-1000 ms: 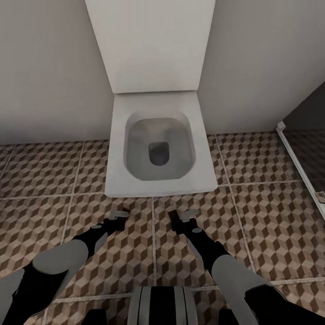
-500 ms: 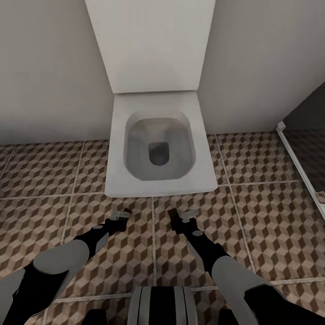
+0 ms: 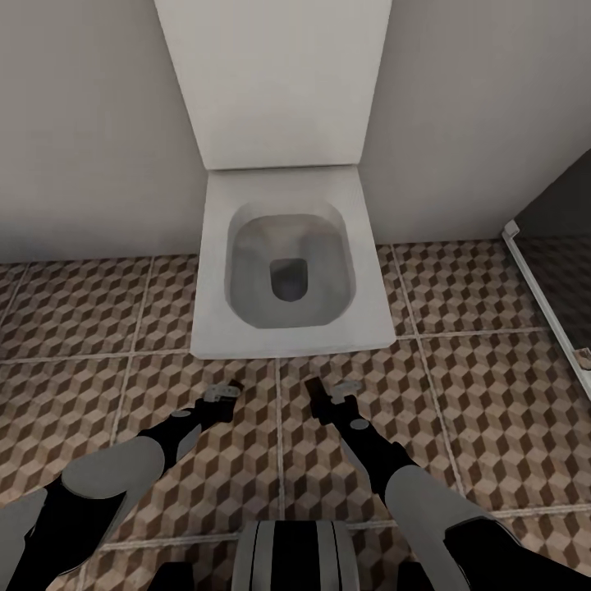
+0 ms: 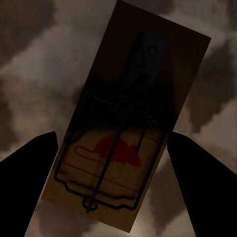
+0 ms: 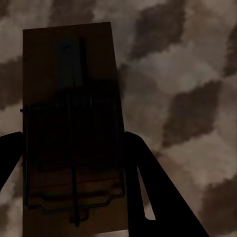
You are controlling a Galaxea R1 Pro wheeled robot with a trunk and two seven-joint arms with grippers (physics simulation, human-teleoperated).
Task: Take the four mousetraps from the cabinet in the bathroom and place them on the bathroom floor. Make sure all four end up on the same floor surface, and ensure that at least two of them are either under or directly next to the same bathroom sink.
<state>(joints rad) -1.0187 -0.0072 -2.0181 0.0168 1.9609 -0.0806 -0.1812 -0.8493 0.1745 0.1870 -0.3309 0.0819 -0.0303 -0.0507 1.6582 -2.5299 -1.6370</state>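
Both arms low over the bathroom floor [image 3: 492, 410], facing the toilet [image 3: 287, 271] at 12 o'clock.
Left gripper [image 4: 113, 173]: fingers apart, one mousetrap [image 4: 126, 128] between them; contact unclear. Right gripper [image 5: 69, 182]: fingers tight against the second mousetrap [image 5: 69, 123].

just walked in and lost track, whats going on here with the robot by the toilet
The robot faces a white toilet on the patterned tile floor, both arms held low in front of it. Each wrist view shows a mousetrap between that arm's jaws: one in the left gripper, trap at, and one in the right gripper, trap at. The right jaws sit against their trap's sides; whether the left jaws are actually touching theirs is not clear. Blurred floor tiles lie behind both traps.
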